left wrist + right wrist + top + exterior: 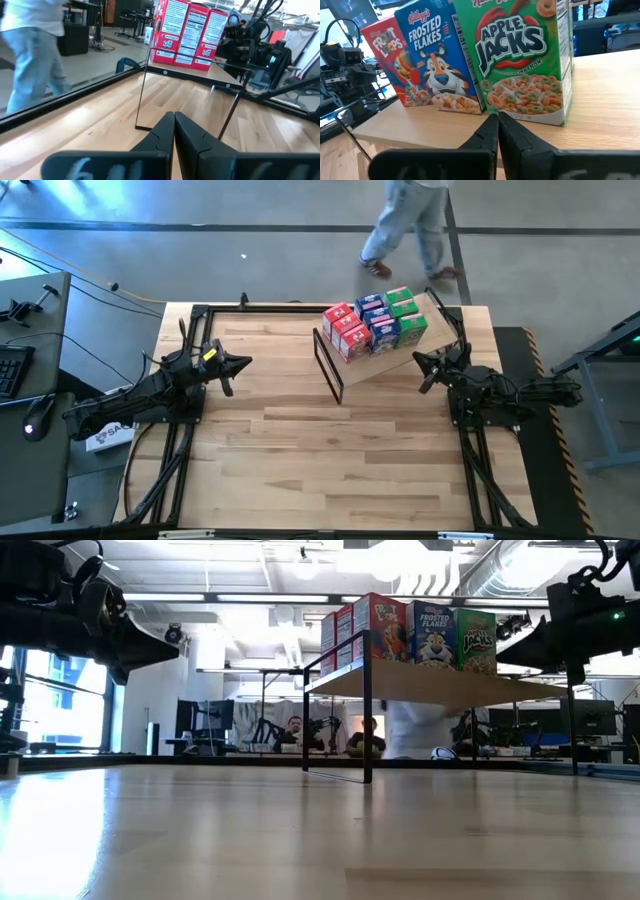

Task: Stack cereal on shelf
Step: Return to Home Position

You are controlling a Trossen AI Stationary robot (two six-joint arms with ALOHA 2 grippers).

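Observation:
The shelf (395,360), a light plywood board on thin black metal legs (367,705), stands on the table's far right part, turned askew. Several cereal boxes stand upright on their bottoms on it in rows by colour: red (345,332), blue (378,320) and green (405,318). The right wrist view shows the front row: a red box (390,65), a blue box (437,65) and a green box (520,60). My left gripper (246,363) is shut, level, left of the shelf. My right gripper (419,361) is shut, level, at the shelf's right end. Neither holds anything.
A person (405,230) walks on the floor past the table's far edge. Black frame rails (180,430) run along both table sides under the arms. A desk with a keyboard (10,365) stands to the left. The near half of the tabletop (320,470) is bare wood.

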